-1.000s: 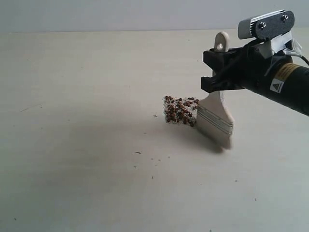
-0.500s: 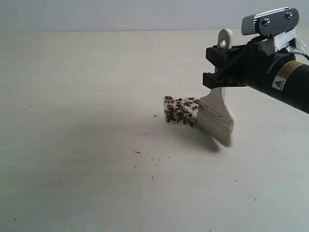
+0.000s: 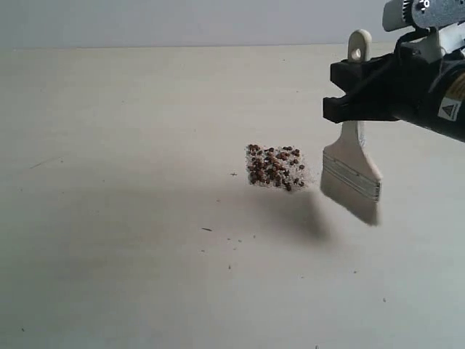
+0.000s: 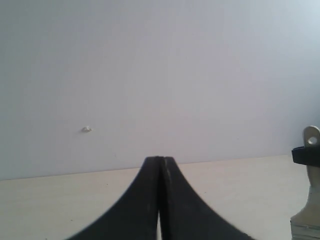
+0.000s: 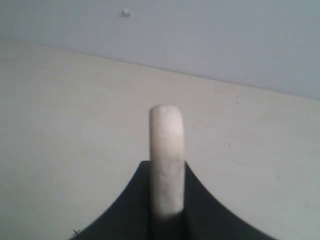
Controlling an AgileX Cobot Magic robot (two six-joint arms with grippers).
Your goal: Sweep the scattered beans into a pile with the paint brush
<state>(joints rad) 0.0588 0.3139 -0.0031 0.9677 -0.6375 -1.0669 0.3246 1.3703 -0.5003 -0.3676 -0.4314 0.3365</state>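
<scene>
Paint brush (image 3: pixel 352 174) lifted clear of beans (image 3: pixel 275 167).

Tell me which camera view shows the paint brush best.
The exterior view. It shows the whole paint brush, bristles, metal band and handle with its hole, held by the right gripper. The left wrist view catches only its handle and part of the metal band at the edge; the right wrist view sees only the handle's thin side.

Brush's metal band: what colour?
The band is silver, with fine lines running along it. The exterior view shows it best.
</scene>
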